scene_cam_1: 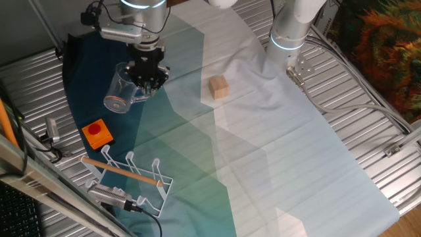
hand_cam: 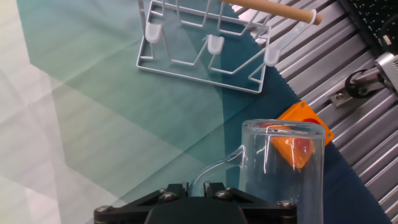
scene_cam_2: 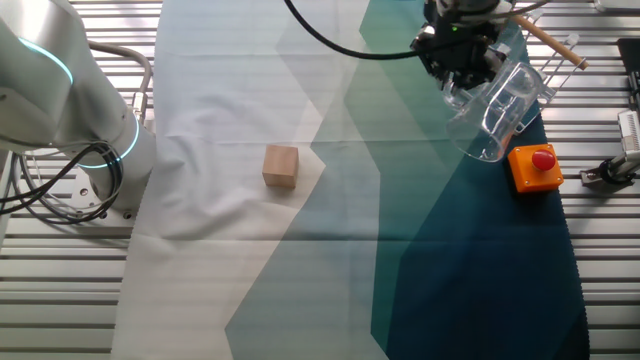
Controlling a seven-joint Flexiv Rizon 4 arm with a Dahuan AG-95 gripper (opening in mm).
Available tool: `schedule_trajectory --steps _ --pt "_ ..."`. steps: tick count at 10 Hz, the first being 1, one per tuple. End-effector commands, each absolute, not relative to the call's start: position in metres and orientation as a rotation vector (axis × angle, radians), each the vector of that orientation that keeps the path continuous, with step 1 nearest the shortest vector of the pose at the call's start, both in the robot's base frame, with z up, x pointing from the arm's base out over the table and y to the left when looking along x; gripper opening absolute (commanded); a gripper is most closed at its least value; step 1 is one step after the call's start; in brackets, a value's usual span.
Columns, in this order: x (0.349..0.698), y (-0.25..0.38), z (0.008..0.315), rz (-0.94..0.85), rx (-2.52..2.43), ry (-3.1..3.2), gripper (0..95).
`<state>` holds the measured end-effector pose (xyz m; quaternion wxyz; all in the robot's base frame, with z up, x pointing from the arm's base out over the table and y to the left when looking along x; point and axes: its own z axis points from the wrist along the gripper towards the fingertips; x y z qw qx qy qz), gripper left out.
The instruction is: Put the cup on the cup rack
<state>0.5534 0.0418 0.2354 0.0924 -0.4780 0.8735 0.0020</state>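
One small clear plastic cup (scene_cam_1: 122, 92), one white wire cup rack (scene_cam_1: 131, 179) with a light wooden rod (scene_cam_1: 122, 171) lying across its upright looped prongs, one orange block with a red button (scene_cam_1: 97, 133), one tan wooden cube (scene_cam_1: 219, 87) and one black two-finger gripper (scene_cam_1: 146, 80) share the table, which is covered by a cloth in white, pale teal and dark blue patches (scene_cam_1: 263, 151).

The cup is a see-through, slightly tapered tumbler with a thin curved handle (best seen in the hand view); it hangs tilted in the air, above the dark part of the cloth, with its closed bottom pointing down toward the orange block. The rack stands apart from it, past the orange block, near the cloth's edge.

The gripper's fingers are drawn narrow and clamp the cup by the handle at its side, with the cup's body sticking out beside the fingers
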Motion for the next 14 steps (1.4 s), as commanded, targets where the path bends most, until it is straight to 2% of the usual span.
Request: schedule_trajectory --steps 1,14 --pt "0.553 0.041 0.236 0.029 -1.41 2.575 0.0" --pt "0.608 0.095 0.27 0.071 -1.328 2.624 0.0"
